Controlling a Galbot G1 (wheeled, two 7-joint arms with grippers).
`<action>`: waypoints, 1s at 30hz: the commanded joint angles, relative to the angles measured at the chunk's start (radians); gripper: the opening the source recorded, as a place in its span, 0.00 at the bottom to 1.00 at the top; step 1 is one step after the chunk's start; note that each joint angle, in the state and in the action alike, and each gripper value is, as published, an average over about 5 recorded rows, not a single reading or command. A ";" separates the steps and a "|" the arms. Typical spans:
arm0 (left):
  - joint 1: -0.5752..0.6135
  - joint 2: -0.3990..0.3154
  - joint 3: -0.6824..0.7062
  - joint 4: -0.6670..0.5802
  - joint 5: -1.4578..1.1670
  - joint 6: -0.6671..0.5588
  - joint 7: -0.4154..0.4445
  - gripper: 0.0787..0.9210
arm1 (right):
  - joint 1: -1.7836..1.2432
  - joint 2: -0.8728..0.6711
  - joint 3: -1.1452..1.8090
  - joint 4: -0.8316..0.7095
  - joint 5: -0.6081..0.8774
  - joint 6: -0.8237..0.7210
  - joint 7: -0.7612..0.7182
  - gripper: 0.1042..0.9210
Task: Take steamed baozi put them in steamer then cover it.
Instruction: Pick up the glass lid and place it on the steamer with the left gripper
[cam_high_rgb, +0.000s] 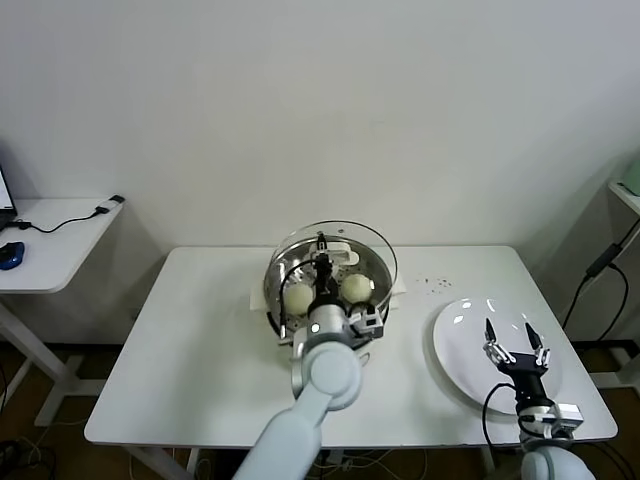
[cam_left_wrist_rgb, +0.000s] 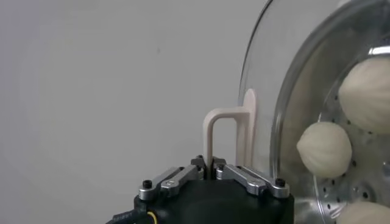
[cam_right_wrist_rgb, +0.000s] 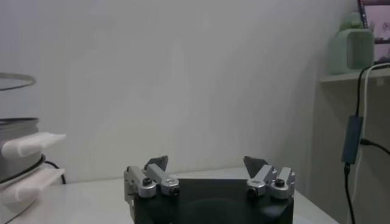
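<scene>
Now the left tool (cam_left_wrist_rgb: 212, 165) is pinching the lid (cam_high_rgb: 352, 238) by its handle (cam_left_wrist_rgb: 226, 131), holding it tilted over the steamer (cam_high_rgb: 286, 262) near the bench's back edge, ready to cover the baozi (cam_left_wrist_rgb: 324, 149); the right tool (cam_high_rgb: 514, 338) is hanging spread over the plate (cam_high_rgb: 455, 340).

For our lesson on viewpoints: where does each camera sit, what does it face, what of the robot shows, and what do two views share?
Head view: from the robot's head, down at the table; both arms show.
Left wrist view: behind the left claw, shut on the lid handle, beside buns in the steamer.
Right wrist view: behind the open right claw, facing the wall.
Shared: head and left wrist views both show lid, buns and steamer.
</scene>
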 joint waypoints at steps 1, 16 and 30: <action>-0.002 -0.049 0.013 0.079 0.052 -0.002 -0.046 0.08 | 0.000 0.001 0.002 -0.003 -0.001 0.001 0.000 0.88; 0.007 -0.049 0.006 0.094 0.049 0.002 -0.041 0.08 | 0.004 0.004 -0.006 -0.006 -0.006 0.006 -0.002 0.88; 0.009 -0.049 -0.014 0.102 0.040 0.002 -0.030 0.08 | -0.002 0.004 -0.005 -0.007 -0.007 0.010 -0.003 0.88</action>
